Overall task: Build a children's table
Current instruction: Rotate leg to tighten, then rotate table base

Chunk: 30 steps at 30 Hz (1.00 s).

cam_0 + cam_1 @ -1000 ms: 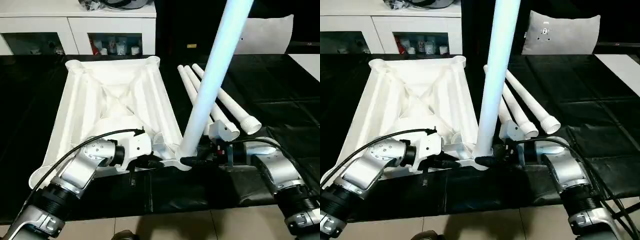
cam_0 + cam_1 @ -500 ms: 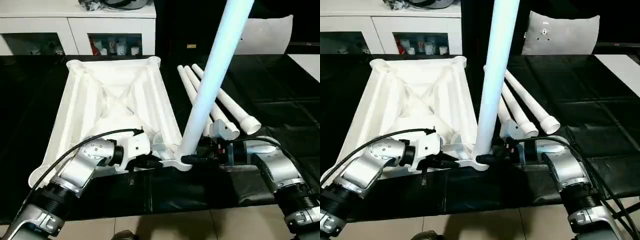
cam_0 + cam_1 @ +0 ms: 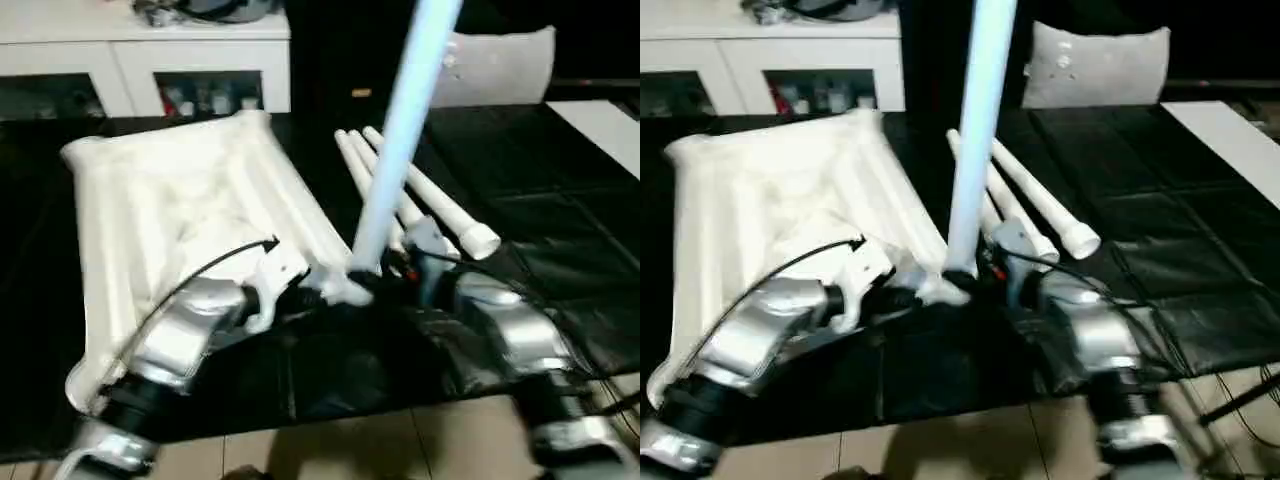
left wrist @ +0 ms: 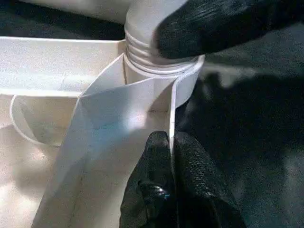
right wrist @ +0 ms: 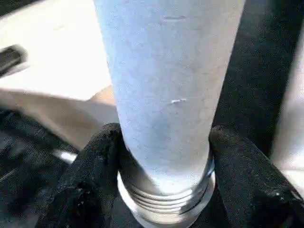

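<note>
Rt tool (image 5: 164, 156) clamped on 1st leg (image 3: 400, 130) at near-rt socket (image 4: 164, 71), lt tool (image 4: 172, 175) pinching tabletop (image 3: 170, 200) rib; 3 legs (image 3: 420, 195) left on desk (image 3: 540, 200).

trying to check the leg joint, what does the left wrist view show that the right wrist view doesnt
Left wrist view alone: the left gripper shut on a thin rib of the tabletop, just beside the corner socket.
Right wrist view alone: the right gripper closed around the upright leg, one finger on each side, low on its shaft.
Both: the leg's threaded end at the socket, and a black finger pressed against that leg.
</note>
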Available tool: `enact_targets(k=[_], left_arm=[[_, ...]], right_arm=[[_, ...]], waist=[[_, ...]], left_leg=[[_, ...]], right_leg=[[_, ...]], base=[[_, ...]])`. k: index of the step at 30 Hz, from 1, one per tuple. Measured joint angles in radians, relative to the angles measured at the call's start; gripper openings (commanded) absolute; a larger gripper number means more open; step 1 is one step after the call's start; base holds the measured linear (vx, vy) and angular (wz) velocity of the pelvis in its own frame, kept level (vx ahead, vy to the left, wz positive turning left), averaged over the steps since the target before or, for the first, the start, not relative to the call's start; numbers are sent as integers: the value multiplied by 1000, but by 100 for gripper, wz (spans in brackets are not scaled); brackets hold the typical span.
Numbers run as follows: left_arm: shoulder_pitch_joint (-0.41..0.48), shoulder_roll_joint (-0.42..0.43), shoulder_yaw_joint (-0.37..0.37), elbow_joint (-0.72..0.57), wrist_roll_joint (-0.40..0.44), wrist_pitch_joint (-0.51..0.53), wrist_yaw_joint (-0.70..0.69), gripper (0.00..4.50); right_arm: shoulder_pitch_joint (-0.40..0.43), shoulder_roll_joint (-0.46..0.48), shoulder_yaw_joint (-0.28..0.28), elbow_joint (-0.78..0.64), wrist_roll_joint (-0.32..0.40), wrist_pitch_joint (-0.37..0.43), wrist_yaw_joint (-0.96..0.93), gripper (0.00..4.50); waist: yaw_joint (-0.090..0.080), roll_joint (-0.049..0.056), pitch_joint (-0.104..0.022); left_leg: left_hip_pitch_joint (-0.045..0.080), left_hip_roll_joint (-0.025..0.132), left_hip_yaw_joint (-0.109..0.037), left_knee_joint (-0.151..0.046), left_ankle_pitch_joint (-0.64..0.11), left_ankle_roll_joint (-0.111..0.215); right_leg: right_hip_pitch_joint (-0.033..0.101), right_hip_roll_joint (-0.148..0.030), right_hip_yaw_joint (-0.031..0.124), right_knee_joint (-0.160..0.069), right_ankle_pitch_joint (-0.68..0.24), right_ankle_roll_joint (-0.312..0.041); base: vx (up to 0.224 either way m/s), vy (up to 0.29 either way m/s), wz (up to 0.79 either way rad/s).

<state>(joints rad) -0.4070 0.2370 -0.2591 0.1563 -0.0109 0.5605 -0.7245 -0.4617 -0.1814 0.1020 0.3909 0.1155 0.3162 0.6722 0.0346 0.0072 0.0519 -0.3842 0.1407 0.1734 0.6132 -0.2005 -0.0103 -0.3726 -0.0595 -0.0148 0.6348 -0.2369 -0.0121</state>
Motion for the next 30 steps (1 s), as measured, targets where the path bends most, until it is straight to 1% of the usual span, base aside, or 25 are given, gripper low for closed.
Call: enact_targets(k=[1,2,3,5,7,11,13,15,17,18,19,20,21,22,23,25,26,28,30], left_arm=[[0,-12,1,-3,7,8,19,0],[0,-19,1,-5,9,13,34,0],[0,-21,1,-6,10,14,42,0],[-3,-27,0,-6,15,14,51,0],[-4,-28,-1,-6,16,13,53,0],[-10,-30,-10,-2,25,9,54,0],[-15,-33,-17,5,28,3,58,0],[-24,-37,-20,19,31,-4,74,0],[-49,-47,-18,59,48,-23,115,0],[-58,-50,-14,73,54,-25,135,0],[-71,-60,-7,90,56,-25,153,43],[-79,-68,5,101,55,-25,164,43],[-79,-72,17,103,50,-27,170,54],[-80,-80,36,101,38,-37,173,54],[-83,-84,56,96,23,-49,176,72],[-86,-83,78,70,11,-65,188,72],[-90,-81,92,54,6,-68,192,85],[-91,-74,107,32,2,-67,193,85],[-91,-55,125,17,-15,-64,193,85]], right_arm=[[-4,7,0,2,-8,1,-20,252],[-4,14,0,2,-13,-4,-39,287],[-3,19,0,3,-12,-9,-52,308],[1,26,-7,2,-6,-15,-56,328],[7,26,-10,-6,-4,-14,-56,358],[49,21,-10,-46,-8,-39,-56,390],[68,15,-15,-73,-5,-32,-56,412],[85,8,-15,-101,-2,-23,-56,424],[119,-1,-15,-148,10,-14,-42,445],[128,-3,-12,-157,14,-11,-31,445],[148,0,-9,-179,23,-8,-27,450],[168,0,-5,-201,35,-4,-19,450],[180,-2,-6,-220,41,-3,-18,450],[194,-7,-12,-243,50,-1,-17,450],[201,-17,-19,-269,60,1,-14,450],[215,-35,-22,-317,75,0,-6,450],[221,-39,-23,-338,76,1,-4,450],[225,-39,-23,-353,85,5,10,450],[225,-54,-12,-360,86,36,27,450]], waist=[[1,0,0],[3,0,0],[3,0,0],[4,0,0],[5,0,0],[10,1,0],[12,1,1],[13,0,1],[13,0,1],[10,-1,1],[8,-2,2],[6,-2,2],[6,-2,2],[8,-3,3],[10,-3,3],[16,-4,3],[19,-4,3],[23,-4,3],[25,-3,3]], left_leg=[[0,0,0,-1,0,0],[0,0,0,-3,0,0],[0,0,0,-3,0,0],[-1,0,0,-3,0,0],[-2,0,0,-3,0,0],[-2,0,0,-4,0,0],[-2,0,0,-4,0,0],[-2,0,0,-4,0,0],[-3,0,0,-4,0,0],[-3,0,0,-4,0,0],[-3,0,0,-4,0,0],[-5,0,0,-5,0,1],[-7,0,0,-5,1,2],[-10,0,0,-5,3,5],[-11,1,0,-4,4,7],[-12,1,0,-4,5,8],[-12,1,0,-4,5,8],[-11,1,0,-4,5,8],[-11,1,0,-4,5,8]], right_leg=[[0,0,0,-1,0,0],[0,0,-1,-3,0,0],[0,0,-1,-4,0,0],[0,0,-1,-5,0,0],[0,0,-1,-5,0,0],[-1,0,-1,-5,0,0],[0,0,-1,-5,0,0],[-1,0,-1,-5,0,0],[-1,0,-1,-5,0,1],[-1,0,0,-5,1,1],[-2,1,-1,-5,1,1],[-4,1,0,-5,1,1],[-6,1,0,-6,1,1],[-8,1,-1,-6,1,2],[-10,1,-1,-6,1,2],[-10,1,-2,-6,1,2],[-10,1,-2,-6,1,2],[-9,1,-2,-6,1,2],[-9,0,-2,-5,2,2]], base=[[0,0,0],[0,0,0],[0,0,0],[0,0,0],[0,0,0],[0,0,0],[0,0,0],[0,0,0],[0,0,0],[0,0,0],[0,0,0],[0,0,0],[0,0,0],[0,0,0],[0,0,0],[0,0,0],[0,0,0],[0,0,0],[0,0,0]])
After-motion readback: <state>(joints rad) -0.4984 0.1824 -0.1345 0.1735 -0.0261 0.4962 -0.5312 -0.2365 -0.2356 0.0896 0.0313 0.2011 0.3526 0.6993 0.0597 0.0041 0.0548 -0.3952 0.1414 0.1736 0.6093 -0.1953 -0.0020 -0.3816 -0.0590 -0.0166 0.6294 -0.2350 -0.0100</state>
